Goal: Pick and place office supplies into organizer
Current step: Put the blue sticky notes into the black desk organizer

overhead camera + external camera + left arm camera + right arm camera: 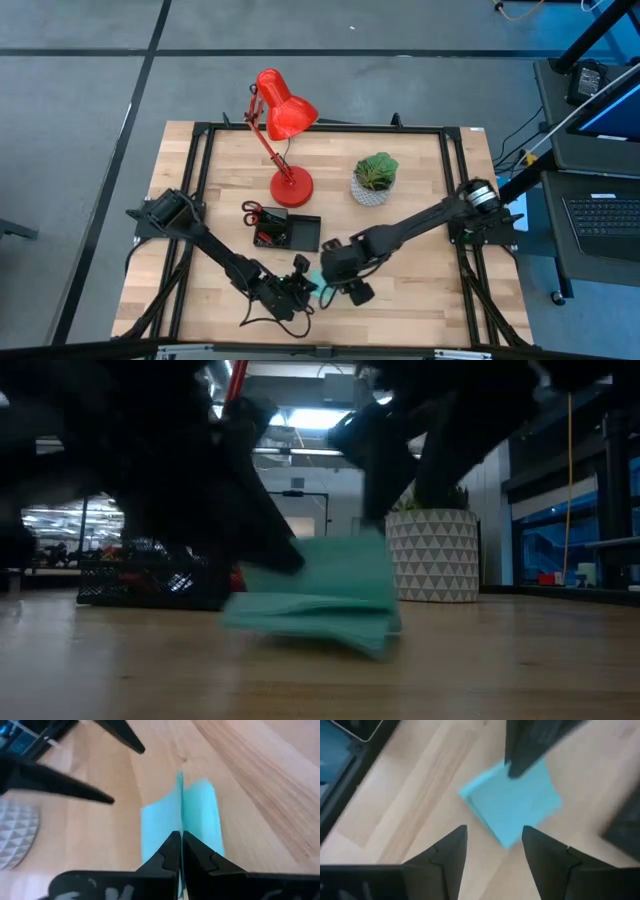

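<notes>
Organizer [295,232] is sitting left of table centre, just in front of the red lamp's [291,186] base, with red-handled scissors [253,211] standing in its left end. Near the front edge, the left gripper [304,287] is pinching its fingers fully together on the light blue sticky-note pad [200,815], which is held up off the table in front of the organizer. Right gripper [340,285] is hovering just beside the pad with fingers [449,851] partly open, gripping nothing.

two dark arms, tapered black fingers

both arms are dark and jointed, with black cables trailing. the left gripper [181,851] has matte black fingers narrowing to points; the right gripper [492,851] has two broad black wedge-shaped fingers.
</notes>
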Controlling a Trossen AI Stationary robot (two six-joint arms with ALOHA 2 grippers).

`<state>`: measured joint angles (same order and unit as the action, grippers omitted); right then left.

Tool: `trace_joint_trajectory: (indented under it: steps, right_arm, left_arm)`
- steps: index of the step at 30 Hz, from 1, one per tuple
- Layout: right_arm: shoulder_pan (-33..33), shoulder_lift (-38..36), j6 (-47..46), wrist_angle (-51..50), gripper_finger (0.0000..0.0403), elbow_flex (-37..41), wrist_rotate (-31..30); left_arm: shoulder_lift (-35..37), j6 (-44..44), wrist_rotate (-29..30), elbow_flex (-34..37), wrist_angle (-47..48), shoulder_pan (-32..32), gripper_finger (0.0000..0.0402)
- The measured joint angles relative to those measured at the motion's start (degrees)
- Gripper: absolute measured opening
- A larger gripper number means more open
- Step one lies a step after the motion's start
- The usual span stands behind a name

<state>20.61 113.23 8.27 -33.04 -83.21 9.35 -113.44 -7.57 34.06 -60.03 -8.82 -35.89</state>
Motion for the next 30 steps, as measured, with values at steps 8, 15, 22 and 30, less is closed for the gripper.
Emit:
trace_joint_trajectory:
  steps: [8, 15, 22, 30]
  right_arm:
    - [3.05, -13.33, -9.49, 9.83, 0.0194, 14.73, -6.44]
    - [5.75, -23.2, -17.01, 22.79, 0.0194, 29.35, -13.75]
    - [6.61, -27.37, -21.49, 34.64, 0.0194, 39.93, -16.34]
    - [6.61, -27.62, -23.08, 37.19, 0.0194, 42.65, -17.13]
  left_arm:
    - [7.74, 5.45, 4.62, -0.04, 9.06, -0.93, 0.0002]
    - [11.75, 3.97, 14.27, -0.09, 16.53, -0.62, 0.0002]
    - [11.44, 5.72, 18.36, -0.02, 23.22, 1.96, 0.0002]
    - [12.36, 7.06, 21.47, -0.03, 26.71, 2.31, 0.0002]
